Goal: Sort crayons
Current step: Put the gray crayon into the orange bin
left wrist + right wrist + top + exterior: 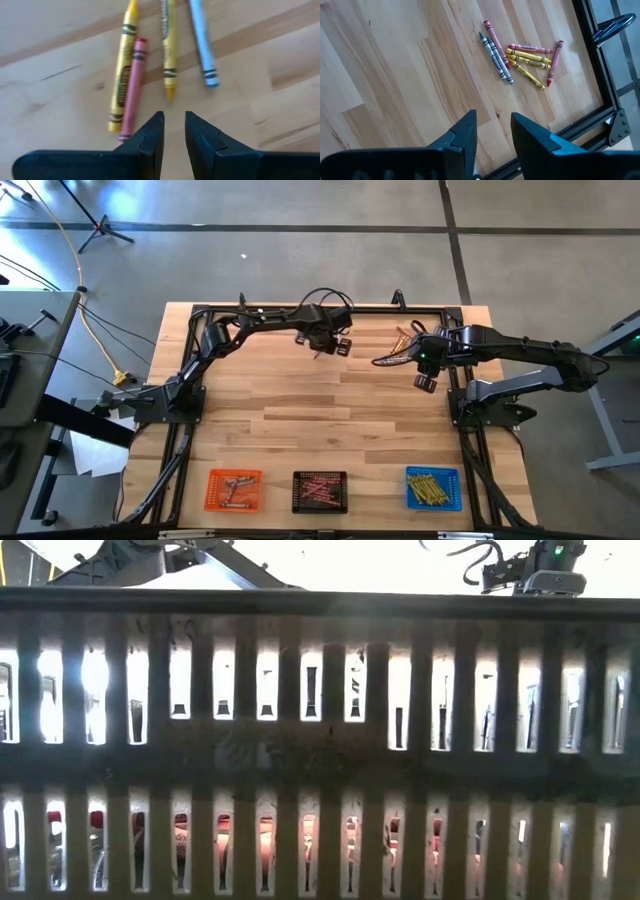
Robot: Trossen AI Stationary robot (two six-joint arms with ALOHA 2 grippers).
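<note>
It looks like a robotics lab or workshop: a wooden desk [330, 420] with a black metal frame [320, 308] stands on a grey concrete floor [300, 250], with loose cables [85, 310] on the left.

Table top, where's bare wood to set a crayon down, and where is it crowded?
The broad middle of the table is bare, between the arms at the far side and the near row of trays: orange tray, black tray, blue tray. It is crowded at the far right, where loose crayons lie by the right pincer.
</note>
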